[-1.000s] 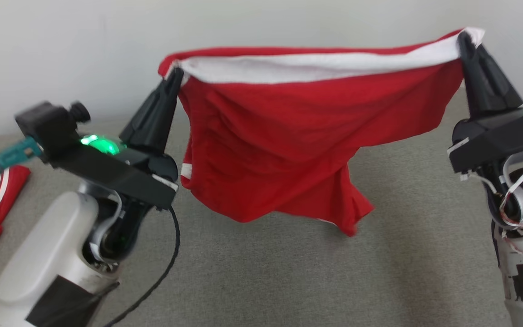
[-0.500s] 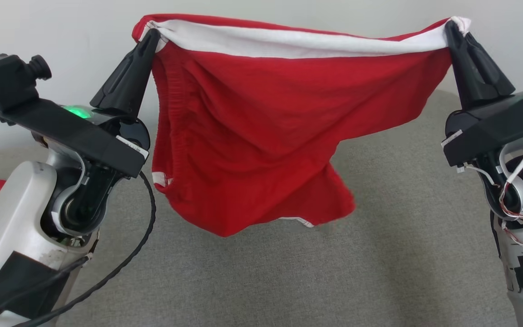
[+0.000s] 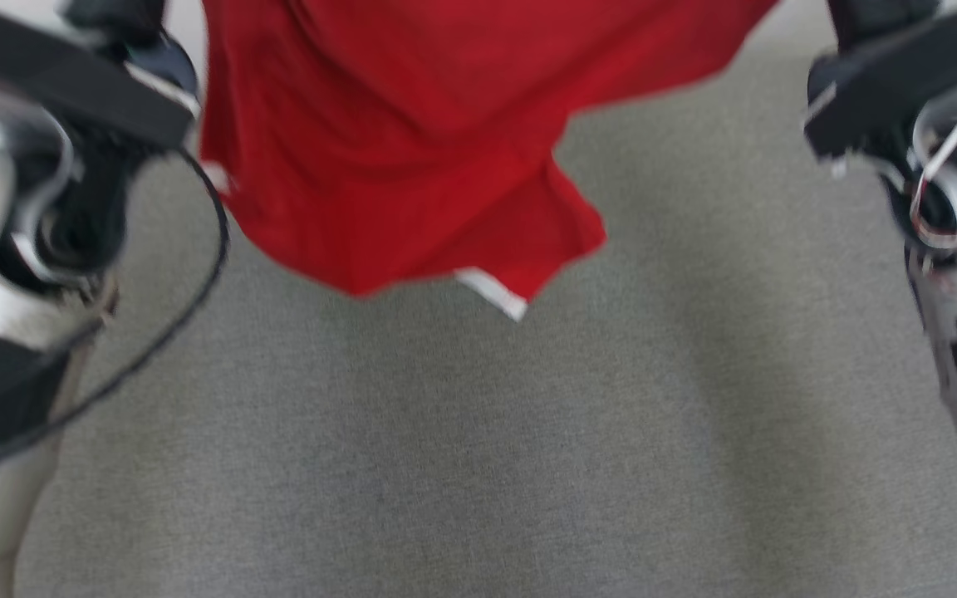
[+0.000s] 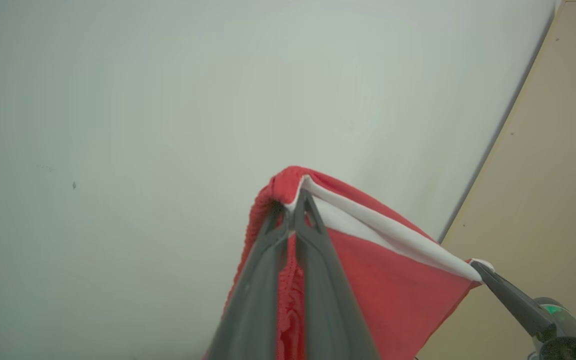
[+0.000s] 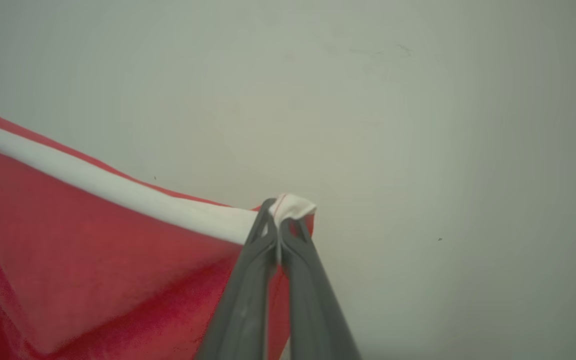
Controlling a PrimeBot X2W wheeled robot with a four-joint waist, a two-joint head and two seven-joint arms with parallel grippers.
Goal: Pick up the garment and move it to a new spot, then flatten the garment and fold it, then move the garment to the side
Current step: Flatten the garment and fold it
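The garment [image 3: 412, 133] is red cloth with a white band along its top edge and hangs in the air between my two arms, its lower corner dangling above the grey surface. In the left wrist view my left gripper [image 4: 292, 210] is shut on one end of the garment's [image 4: 388, 280] banded edge. In the right wrist view my right gripper [image 5: 279, 220] is shut on the other end of the garment [image 5: 93, 250]. The white band runs taut between the two grips. In the head view the fingertips lie above the top edge, and the picture is blurred.
A grey fabric surface [image 3: 487, 465] spreads below the hanging cloth. A pale wall [image 4: 143, 125] stands behind it, with a tan panel [image 4: 558, 175] to one side. A black cable [image 3: 188, 282] loops by my left arm.
The head view has tipped down, leaving the garment's top edge out of the picture. The head view has also shifted, so the red and white cloth at the left edge has left it.
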